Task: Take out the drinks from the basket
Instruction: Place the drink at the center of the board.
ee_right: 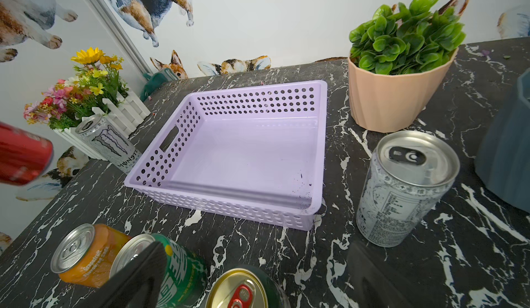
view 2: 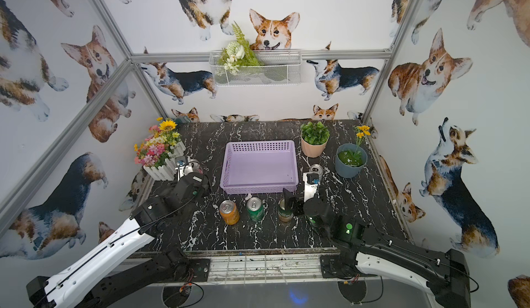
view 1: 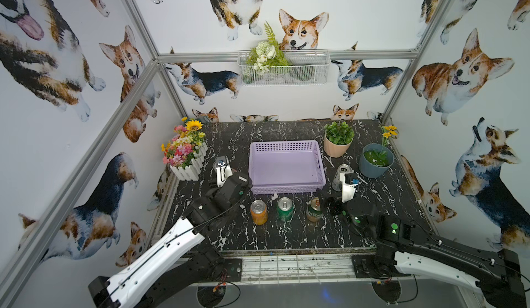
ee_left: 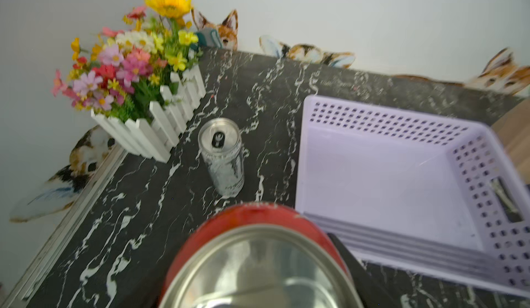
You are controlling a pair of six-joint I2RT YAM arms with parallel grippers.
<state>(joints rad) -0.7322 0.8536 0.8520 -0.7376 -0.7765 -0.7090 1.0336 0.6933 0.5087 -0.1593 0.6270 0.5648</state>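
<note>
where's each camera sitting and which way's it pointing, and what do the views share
Top views: high at the front, looking down over the table; left arm and right arm reach in.
Left wrist: on the left arm, looking along the left gripper past its red can to a silver can; one finger shows.
Right wrist: on the right arm, facing the basket; fingers of the open right gripper show.
Shared: every view has the basket; both wrist views have the silver can.

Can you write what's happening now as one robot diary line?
basket: empty | left fingers: shut on red can | right fingers: open, by dark-green can
</note>
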